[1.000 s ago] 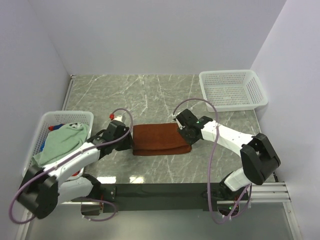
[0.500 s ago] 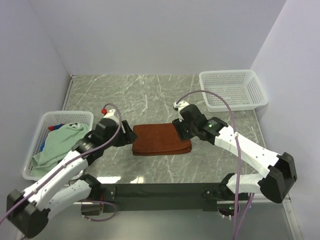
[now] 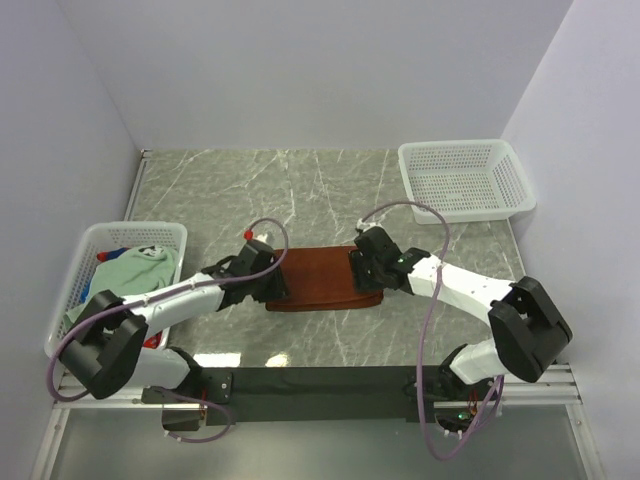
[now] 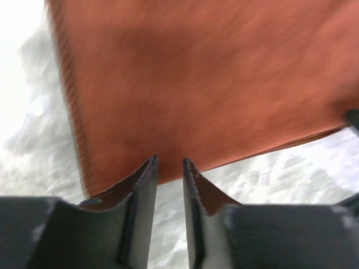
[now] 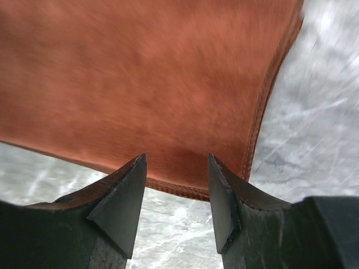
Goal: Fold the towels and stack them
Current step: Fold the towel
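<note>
Grey marble table (image 3: 300, 190), and you seem mid-fold on the soft rust-brown cloth towel (image 3: 320, 278) — left gripper (image 4: 169, 161) narrow, right gripper (image 5: 176, 158) wider, both empty — so grab its edge next.

We find no writing to read — no label, brand, number or sign — on the folded rust-brown cloth towel (image 3: 322, 278), the white plastic mesh baskets (image 3: 466, 180) or the grey marble table (image 3: 300, 190).

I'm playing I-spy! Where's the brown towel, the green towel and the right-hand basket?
Rust-brown towel (image 3: 322, 278), top view, its middle.
Mint-green towel (image 3: 125, 272), top view, its upper fold.
Right white mesh basket (image 3: 470, 212), top view, its near wall.
</note>
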Robot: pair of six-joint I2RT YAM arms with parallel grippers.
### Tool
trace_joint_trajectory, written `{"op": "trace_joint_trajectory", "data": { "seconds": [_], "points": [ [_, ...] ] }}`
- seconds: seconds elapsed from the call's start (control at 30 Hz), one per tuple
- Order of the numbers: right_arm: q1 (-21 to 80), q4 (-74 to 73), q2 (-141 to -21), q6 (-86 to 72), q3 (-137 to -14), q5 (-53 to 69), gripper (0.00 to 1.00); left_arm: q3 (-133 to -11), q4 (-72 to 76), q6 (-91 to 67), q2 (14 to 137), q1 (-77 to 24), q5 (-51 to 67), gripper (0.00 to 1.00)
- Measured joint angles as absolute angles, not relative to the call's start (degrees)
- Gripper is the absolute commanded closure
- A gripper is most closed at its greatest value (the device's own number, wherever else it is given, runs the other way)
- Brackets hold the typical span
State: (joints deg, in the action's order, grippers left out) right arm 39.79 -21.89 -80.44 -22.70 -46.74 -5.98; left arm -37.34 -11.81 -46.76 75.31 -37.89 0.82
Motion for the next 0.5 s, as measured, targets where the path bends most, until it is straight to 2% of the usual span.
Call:
{"op": "trace_joint_trajectory", "data": {
  "seconds": [0.27,0.5],
  "points": [
    [38.4,-16.8,-79.0,-26.3,-37.0,-2.2,0.48,-26.5,-7.8,-50.9,70.8,-38.0,1.3,0.8],
    [35.5,-11.0,-73.9,-30.5,-31.0,0.9,0.48,-24.6,-7.8,-53.3,68.4,-38.0,0.0,0.82]
  ]
}}
